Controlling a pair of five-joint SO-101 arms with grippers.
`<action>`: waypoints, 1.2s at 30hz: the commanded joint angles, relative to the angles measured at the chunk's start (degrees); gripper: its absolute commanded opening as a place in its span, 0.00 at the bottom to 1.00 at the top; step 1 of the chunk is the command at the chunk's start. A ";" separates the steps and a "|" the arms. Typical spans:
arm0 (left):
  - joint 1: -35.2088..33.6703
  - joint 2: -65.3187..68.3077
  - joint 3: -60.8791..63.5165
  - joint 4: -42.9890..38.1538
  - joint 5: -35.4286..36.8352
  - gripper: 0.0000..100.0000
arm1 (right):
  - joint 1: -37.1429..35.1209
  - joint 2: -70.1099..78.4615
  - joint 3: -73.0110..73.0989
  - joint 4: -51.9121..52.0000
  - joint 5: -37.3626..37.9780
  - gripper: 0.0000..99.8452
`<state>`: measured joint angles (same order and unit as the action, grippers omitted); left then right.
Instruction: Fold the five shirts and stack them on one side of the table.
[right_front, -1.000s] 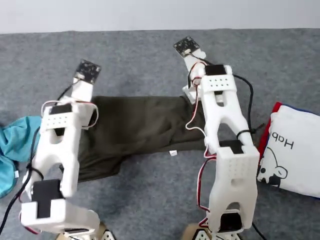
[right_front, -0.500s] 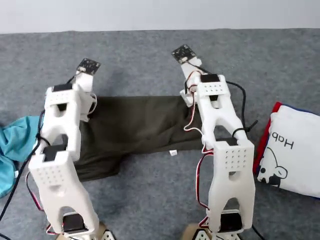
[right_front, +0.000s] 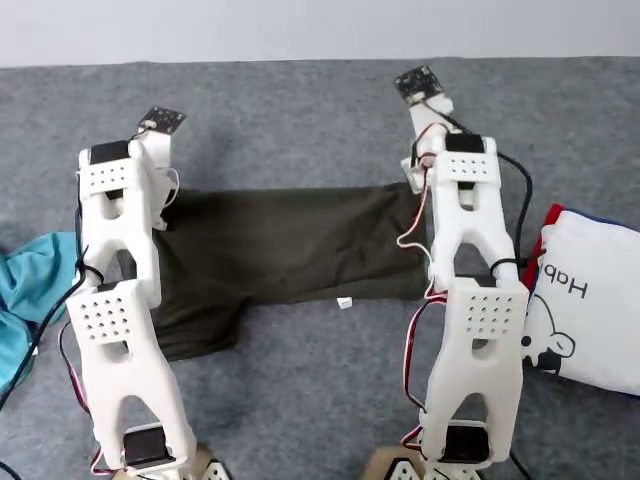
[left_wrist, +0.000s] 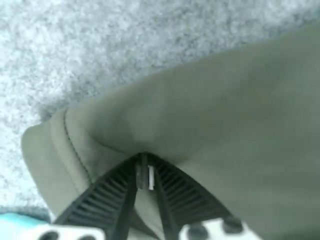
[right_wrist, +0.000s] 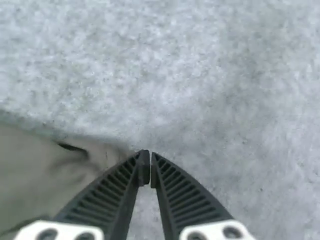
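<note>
Arms both stretch from 6 o'clock toward 12, wrists tipped down onto the counter (right_front: 300, 110). The olive shirt (right_front: 280, 250) lies spread across the centre between them. The left tool (left_wrist: 145, 172) is pinched tight on its 9 o'clock end, and the right tool (right_wrist: 145, 167) is closed on its 3 o'clock edge.

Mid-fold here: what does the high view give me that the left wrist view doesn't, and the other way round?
High view: the whole olive shirt spread out flat, plus the white printed shirt beside the right arm. Left wrist view: the left pincer shut on a puckered fold near the olive shirt's stitched hem. Both: the olive shirt, the grey table cover and some of the teal shirt.
</note>
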<state>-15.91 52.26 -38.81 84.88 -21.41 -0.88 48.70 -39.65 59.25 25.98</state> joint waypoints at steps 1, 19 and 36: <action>-1.93 0.00 -1.36 0.09 -0.18 0.01 | -0.22 -1.71 -5.27 3.03 -0.35 0.01; 2.20 -18.37 -1.01 6.51 0.18 0.01 | -13.49 -0.48 -21.63 37.23 -0.79 0.01; 2.46 -22.07 -1.01 8.62 0.35 0.01 | -10.24 5.49 -21.63 43.74 -2.99 0.01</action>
<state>-13.10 33.89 -38.73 93.14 -21.49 -12.66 59.78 -58.81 100.48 23.96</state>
